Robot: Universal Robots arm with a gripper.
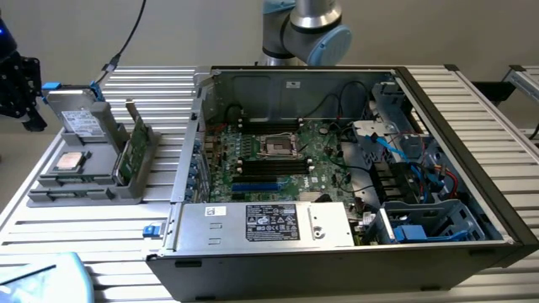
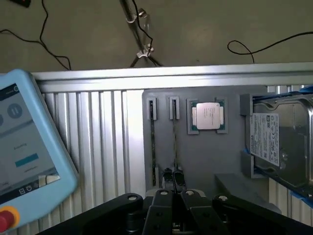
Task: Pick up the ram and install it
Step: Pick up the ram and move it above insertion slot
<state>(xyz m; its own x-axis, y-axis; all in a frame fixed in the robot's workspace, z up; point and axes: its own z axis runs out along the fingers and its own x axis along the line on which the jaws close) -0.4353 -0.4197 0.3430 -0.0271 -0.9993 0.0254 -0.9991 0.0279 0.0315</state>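
My hand (image 2: 173, 200) hangs pinched together, holding nothing I can see, above the tray (image 2: 205, 161). Beyond it the ram (image 2: 174, 142) stands on edge in its slot, probably for pinching, near the table (image 2: 98, 147) edge.

Robot arm (image 1: 307, 25) cut off at the exterior view's upper edge, blue pendant (image 2: 29, 152) and hard drive (image 2: 281, 142) each cropped by an edge of the wrist view, body of the hand (image 2: 173, 182) cropped likewise, power supply label (image 1: 271, 222) print too small to read
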